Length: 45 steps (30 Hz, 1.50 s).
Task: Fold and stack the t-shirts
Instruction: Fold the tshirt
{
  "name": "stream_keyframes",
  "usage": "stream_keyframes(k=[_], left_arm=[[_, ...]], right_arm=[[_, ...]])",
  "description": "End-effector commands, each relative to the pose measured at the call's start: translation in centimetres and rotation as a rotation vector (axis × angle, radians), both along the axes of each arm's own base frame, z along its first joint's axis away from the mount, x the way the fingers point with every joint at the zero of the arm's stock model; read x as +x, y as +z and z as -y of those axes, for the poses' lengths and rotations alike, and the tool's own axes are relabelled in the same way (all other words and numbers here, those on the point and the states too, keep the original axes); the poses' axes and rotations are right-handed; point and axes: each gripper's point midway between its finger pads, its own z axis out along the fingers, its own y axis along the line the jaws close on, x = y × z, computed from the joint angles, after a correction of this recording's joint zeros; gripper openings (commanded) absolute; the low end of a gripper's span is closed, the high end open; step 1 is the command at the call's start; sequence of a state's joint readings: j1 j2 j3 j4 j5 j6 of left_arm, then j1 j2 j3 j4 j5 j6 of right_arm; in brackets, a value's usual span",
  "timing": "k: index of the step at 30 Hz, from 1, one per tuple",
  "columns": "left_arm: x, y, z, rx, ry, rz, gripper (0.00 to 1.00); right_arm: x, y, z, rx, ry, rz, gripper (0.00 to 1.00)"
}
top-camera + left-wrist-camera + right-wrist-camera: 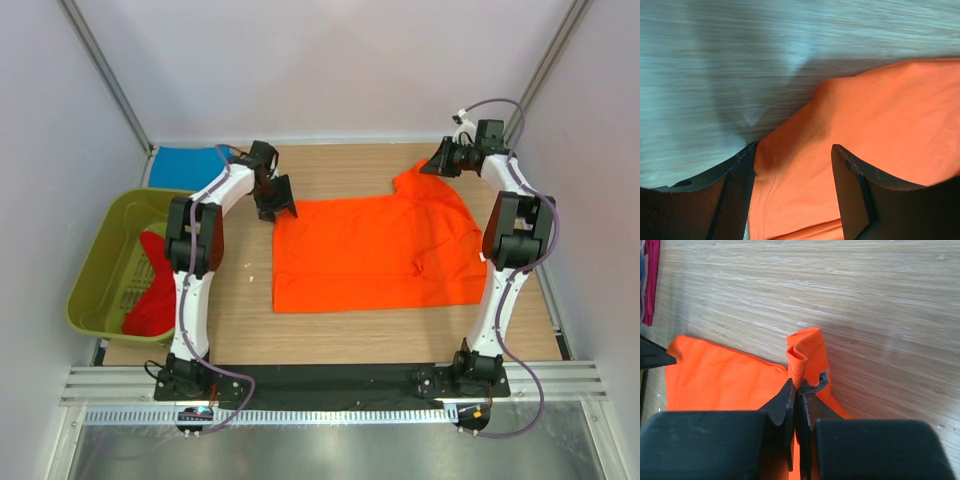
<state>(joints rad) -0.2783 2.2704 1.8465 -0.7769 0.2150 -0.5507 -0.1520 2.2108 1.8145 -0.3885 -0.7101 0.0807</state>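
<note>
The bright orange t-shirt [375, 252] lies spread on the wooden table. My left gripper [276, 203] is open over its far left corner; the wrist view shows the orange cloth [875, 130] between my spread fingers [735, 195]. My right gripper [432, 166] is shut on a raised fold of the orange shirt [802, 360] at its far right corner and holds it up a little. A blue t-shirt [185, 168] lies at the far left. A red t-shirt [155, 290] lies in the tub.
The olive-green plastic tub [100, 265] stands at the table's left edge. Bare wood [240, 300] lies between the tub and the orange shirt. White walls close in the left, far and right sides.
</note>
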Motion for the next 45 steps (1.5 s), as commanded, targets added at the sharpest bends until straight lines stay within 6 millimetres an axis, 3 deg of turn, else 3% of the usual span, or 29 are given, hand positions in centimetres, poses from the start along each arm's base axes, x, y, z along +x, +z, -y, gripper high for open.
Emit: stream_keyframes(k=[1, 5, 6, 8, 13, 23, 28, 34, 36, 42, 45], left_arm=[[0.2, 0.9, 2.9, -0.12, -0.05, 0.028, 0.61], [0.0, 3.7, 4.8, -0.202, -0.093, 0.095, 0.61], [0.2, 5.4, 5.2, -0.217, -0.104, 0.141, 0.61], [-0.8, 6.3, 6.4, -0.218, -0.14, 0.158, 0.61], [-2.0, 8.1, 7.3, -0.196, -0.16, 0.201, 0.6], [-3.1, 8.7, 7.2, -0.163, -0.173, 0.214, 0.58], [-2.0, 8.8, 5.7, -0.058, -0.187, 0.258, 0.58], [-2.3, 7.7, 7.0, 0.018, -0.368, 0.31, 0.56], [-2.9, 7.8, 8.2, 0.048, -0.406, 0.328, 0.55], [-3.0, 6.4, 9.5, 0.173, -0.414, 0.305, 0.52], [-3.9, 5.2, 10.7, 0.187, -0.424, 0.283, 0.5]], right_arm=[[0.5, 4.4, 0.0, -0.021, -0.005, 0.108, 0.04], [0.3, 3.9, 0.1, -0.032, -0.002, 0.098, 0.03], [0.2, 3.6, 0.1, -0.033, -0.002, 0.093, 0.03], [0.1, 3.6, 0.1, -0.031, -0.002, 0.091, 0.03], [0.1, 3.9, 0.1, -0.027, 0.0, 0.097, 0.03], [0.2, 3.8, 0.1, -0.034, 0.007, 0.09, 0.03], [0.1, 3.9, 0.0, -0.03, 0.012, 0.091, 0.03], [0.0, 3.6, 0.0, -0.033, 0.008, 0.08, 0.03], [-0.1, 3.5, 0.0, -0.034, 0.009, 0.081, 0.03], [-0.2, 3.1, 0.0, -0.036, 0.015, 0.078, 0.03], [-0.2, 3.0, 0.0, -0.04, 0.015, 0.076, 0.03]])
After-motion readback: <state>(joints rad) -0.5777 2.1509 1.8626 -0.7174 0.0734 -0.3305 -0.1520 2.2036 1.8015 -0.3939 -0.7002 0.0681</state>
